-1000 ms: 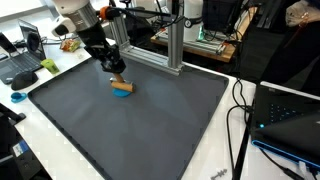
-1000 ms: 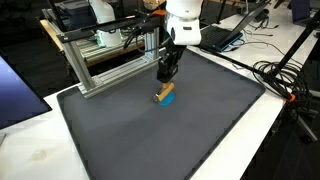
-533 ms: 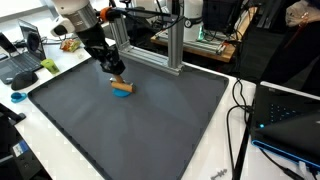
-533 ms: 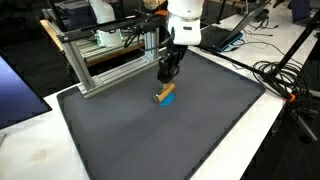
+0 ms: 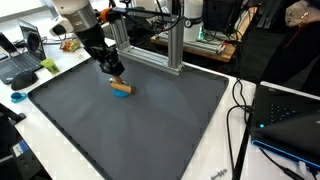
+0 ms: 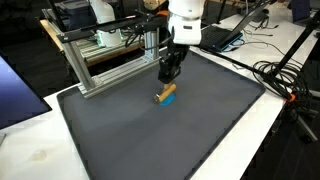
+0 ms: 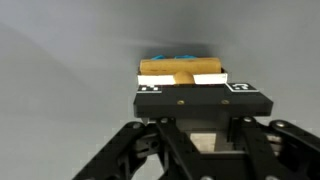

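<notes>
A tan wooden roller [image 5: 121,87] lies on a flat, round blue piece on the dark grey mat [image 5: 140,125]; both exterior views show it [image 6: 165,95]. My gripper [image 5: 114,71] points down just above and behind the roller, very close to it [image 6: 168,74]. In the wrist view the wooden roller [image 7: 180,70] lies just past my gripper [image 7: 190,95], with a blue edge behind it. There is a black plate with markers at my fingertips, and they are most likely closed on the roller.
An aluminium frame [image 6: 105,45] [image 5: 170,45] stands along the mat's far edge, close behind the gripper. Laptops [image 5: 20,60] and cables [image 6: 285,75] lie on the white table around the mat.
My gripper has shifted slightly sideways. The roller has shifted slightly with it.
</notes>
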You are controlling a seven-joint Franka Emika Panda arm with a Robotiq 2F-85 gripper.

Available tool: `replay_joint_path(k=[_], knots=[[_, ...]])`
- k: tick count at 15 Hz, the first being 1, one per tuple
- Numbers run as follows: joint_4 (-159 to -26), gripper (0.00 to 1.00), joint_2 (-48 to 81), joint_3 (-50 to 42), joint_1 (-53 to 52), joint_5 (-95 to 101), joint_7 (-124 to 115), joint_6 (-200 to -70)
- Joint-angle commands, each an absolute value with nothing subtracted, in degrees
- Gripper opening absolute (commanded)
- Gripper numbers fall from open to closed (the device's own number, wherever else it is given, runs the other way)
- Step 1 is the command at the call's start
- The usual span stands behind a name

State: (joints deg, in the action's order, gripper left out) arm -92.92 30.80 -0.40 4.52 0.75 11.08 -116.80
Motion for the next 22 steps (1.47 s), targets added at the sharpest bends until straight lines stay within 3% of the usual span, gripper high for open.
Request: replay_joint_path(k=[1,22], knots=[[-93.0,0.22,33.1,-0.7,3.8,1.2,8.7,-120.8],[-91.5,0.22,34.7,-0.3,3.8,1.1,9.6,-120.0]])
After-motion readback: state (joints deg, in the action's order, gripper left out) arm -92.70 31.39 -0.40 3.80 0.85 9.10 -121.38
